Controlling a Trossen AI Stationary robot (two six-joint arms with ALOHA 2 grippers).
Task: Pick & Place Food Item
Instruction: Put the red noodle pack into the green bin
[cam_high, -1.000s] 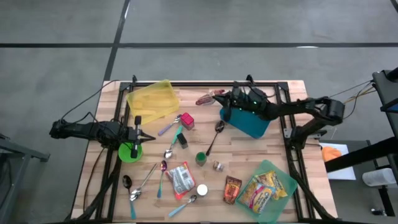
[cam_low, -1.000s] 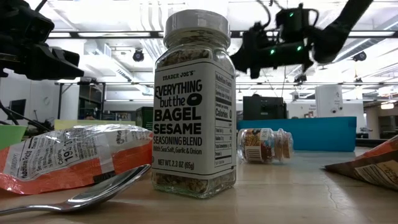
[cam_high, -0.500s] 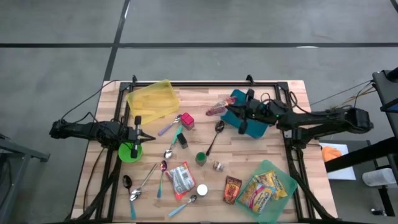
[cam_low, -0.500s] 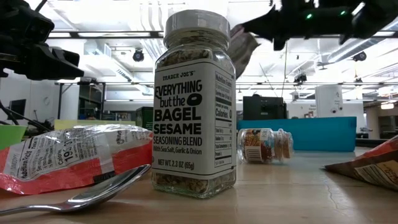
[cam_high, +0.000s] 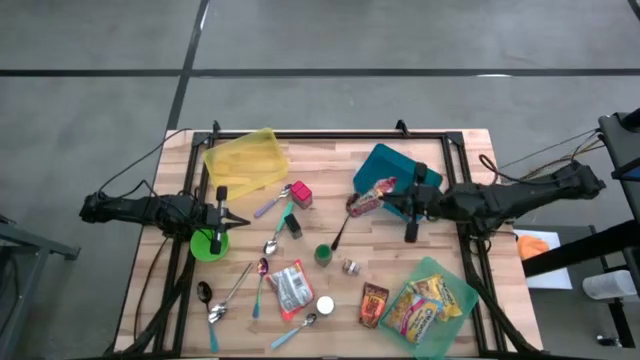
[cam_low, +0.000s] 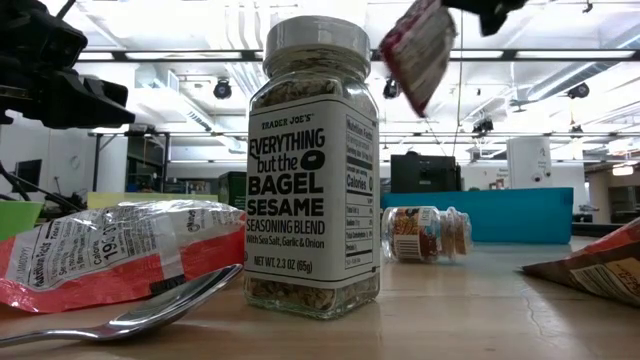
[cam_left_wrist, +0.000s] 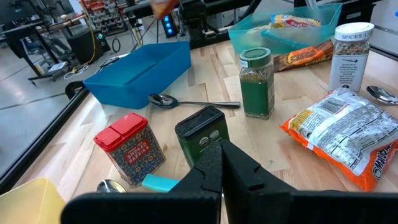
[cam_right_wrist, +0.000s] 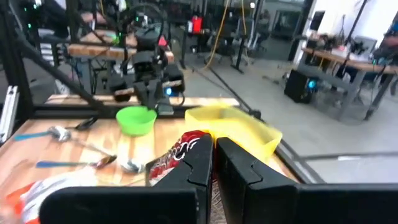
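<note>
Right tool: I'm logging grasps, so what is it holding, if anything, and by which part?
The right tool is shut on a red snack packet, pinching one end; the rest hangs free above the table.

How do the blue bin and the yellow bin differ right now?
The blue bin sits toward the table's right side, with the right gripper carrying a red snack packet above its near edge; the yellow bin sits at the left rear with nothing over it. The yellow bin looks translucent, the blue one opaque. Both are open-topped rectangular bins standing askew to the table's edges.
</note>
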